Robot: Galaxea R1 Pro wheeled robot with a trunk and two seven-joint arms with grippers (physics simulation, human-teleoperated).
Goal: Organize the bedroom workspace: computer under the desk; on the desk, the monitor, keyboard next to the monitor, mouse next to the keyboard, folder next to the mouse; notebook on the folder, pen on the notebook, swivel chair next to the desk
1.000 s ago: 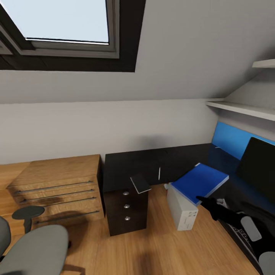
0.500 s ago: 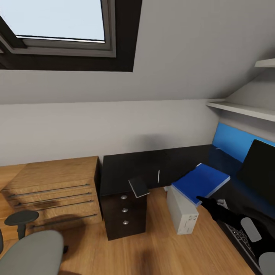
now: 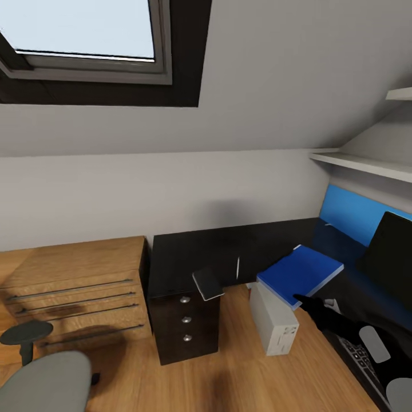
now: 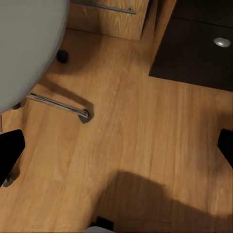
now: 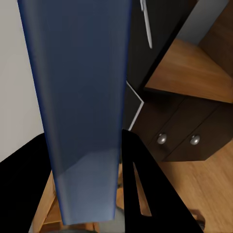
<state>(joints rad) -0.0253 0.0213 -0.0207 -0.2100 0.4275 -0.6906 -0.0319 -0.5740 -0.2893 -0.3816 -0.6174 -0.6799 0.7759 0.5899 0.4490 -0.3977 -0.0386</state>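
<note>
My right gripper (image 3: 309,303) is shut on the near edge of the blue folder (image 3: 300,272), which hangs tilted over the grey computer (image 3: 273,321) at the black desk (image 3: 189,252). The right wrist view has the folder (image 5: 87,97) between the black fingers (image 5: 141,184). A dark grey notebook (image 3: 208,284) overhangs the desk's front edge, and the whitish pen (image 3: 238,267) lies just right of it. The monitor (image 3: 395,257) and keyboard (image 3: 359,356) are on the desk at the far right. I cannot make out the mouse. The swivel chair (image 3: 46,377) stands at lower left. My left gripper (image 4: 116,150) is open over the floor beside the chair's base (image 4: 58,104).
A low wooden chest of drawers stands left of the desk's black drawers (image 3: 186,320) with silver knobs. A skylight is overhead and wall shelves (image 3: 366,163) hang at right. Wooden floor lies between chair, drawers and computer.
The whole picture has shifted a little, so the camera moved. The chair now sits lower and further left in the picture. The folder stays in my right gripper at about the same place.
</note>
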